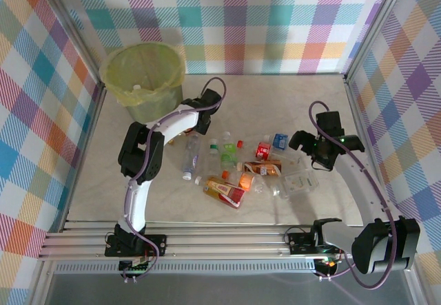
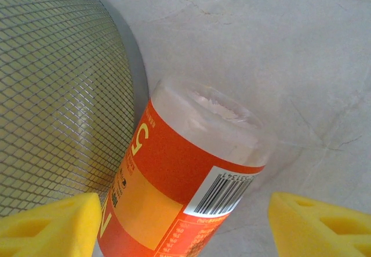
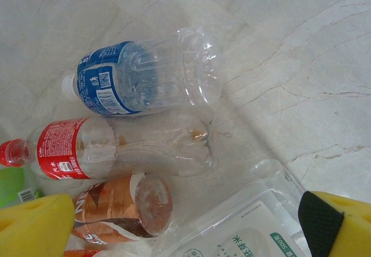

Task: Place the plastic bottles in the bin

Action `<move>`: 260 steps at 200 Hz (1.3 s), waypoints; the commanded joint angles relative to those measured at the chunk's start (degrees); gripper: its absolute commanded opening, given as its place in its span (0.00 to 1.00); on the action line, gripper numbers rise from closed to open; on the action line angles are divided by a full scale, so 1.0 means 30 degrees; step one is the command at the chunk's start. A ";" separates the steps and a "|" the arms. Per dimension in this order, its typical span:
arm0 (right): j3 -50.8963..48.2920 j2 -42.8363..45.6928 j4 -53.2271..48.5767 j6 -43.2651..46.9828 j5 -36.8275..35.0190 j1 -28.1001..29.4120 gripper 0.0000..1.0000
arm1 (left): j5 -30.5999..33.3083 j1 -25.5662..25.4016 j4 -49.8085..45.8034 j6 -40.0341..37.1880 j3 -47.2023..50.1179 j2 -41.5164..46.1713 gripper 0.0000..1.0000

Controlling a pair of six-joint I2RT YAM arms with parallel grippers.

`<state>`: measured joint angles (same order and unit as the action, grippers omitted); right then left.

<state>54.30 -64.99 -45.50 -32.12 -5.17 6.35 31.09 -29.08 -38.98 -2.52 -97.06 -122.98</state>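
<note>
The bin [image 1: 142,78], a round translucent bucket lined with a yellow-green bag, stands at the back left; its mesh-patterned wall [image 2: 52,94] is close on the left of the left wrist view. My left gripper [image 1: 180,134] is open beside the bin. An orange-labelled bottle [image 2: 174,181] lies between its spread yellow fingers [image 2: 52,225], with a gap on the right side. Several crushed bottles [image 1: 241,174] lie mid-table. My right gripper [image 1: 303,142] hangs open over a blue-labelled bottle [image 3: 145,77], a red-labelled bottle [image 3: 116,149] and a brown-labelled bottle [image 3: 127,207].
A flat clear bottle with a white label [image 3: 249,228] lies under the right gripper. A long clear bottle [image 1: 191,157] lies left of the pile. Coloured caps [image 1: 240,143] are on some of the bottles. Checked walls close in the table on three sides.
</note>
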 commanded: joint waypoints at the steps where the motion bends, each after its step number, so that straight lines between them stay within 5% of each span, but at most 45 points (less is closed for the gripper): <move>1: -0.0197 -0.0014 -0.0099 0.0049 -0.0218 -0.0099 1.00 | -0.0256 0.0172 -0.0430 0.0314 -0.0776 -0.0590 0.75; 135: -0.0259 0.0056 -0.0074 0.0028 -0.0242 -0.0113 1.00 | -0.3001 0.0201 -0.0224 0.2691 -0.2164 -0.1077 0.67; 190: -0.0289 -0.0004 -0.0038 0.0042 -0.0269 -0.0095 1.00 | -0.2932 0.0194 -0.1100 0.2587 -0.2864 -0.1078 0.88; 260: -0.0435 -0.0218 0.0223 0.0026 -0.0108 -0.0102 1.00 | -0.2239 0.0406 -0.1874 0.2193 -0.2131 -0.1063 0.90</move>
<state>53.89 -65.19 -45.43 -32.12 -5.52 6.35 23.53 -28.60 -42.46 4.82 -104.27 -125.95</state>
